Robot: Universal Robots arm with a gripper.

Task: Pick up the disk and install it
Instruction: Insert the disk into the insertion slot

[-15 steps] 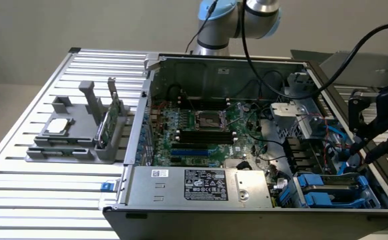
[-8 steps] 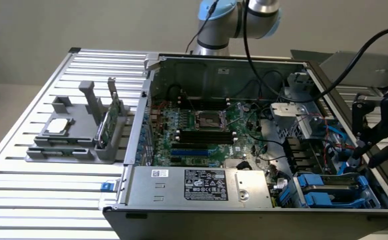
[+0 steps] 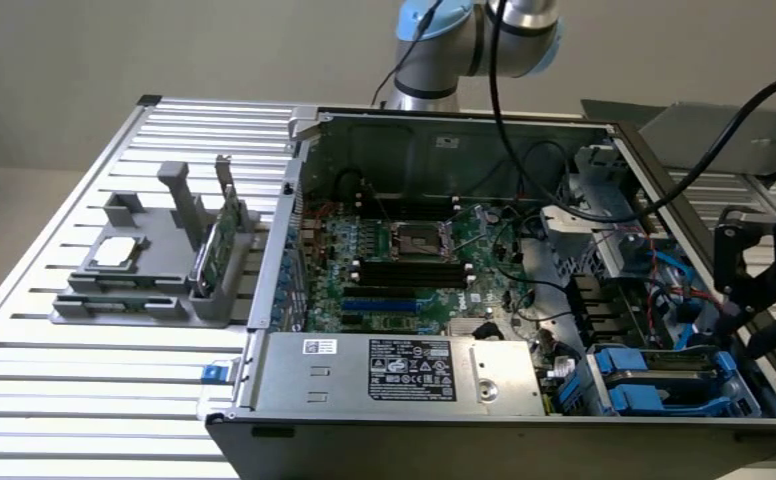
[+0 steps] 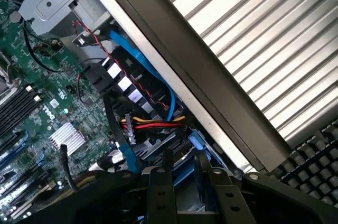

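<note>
Disk point(image 4: 186, 205), blue-railed: sitting in drive bay point(image 3: 628, 395) at case's point(image 3: 495, 450) corner, beside red-yellow cables point(image 4: 153, 124).

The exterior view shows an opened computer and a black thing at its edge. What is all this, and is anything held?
The machine is a robot arm; the black gripper is its hand. One picture comes from a camera off the arm, the other from the arm's wrist, looking past the gripper into the computer case. On the slatted table a grey holder carries a small chip and a green card. The gripper is nearest the disk, in blue rails at the case's corner; whether it grips it, I cannot tell.
</note>
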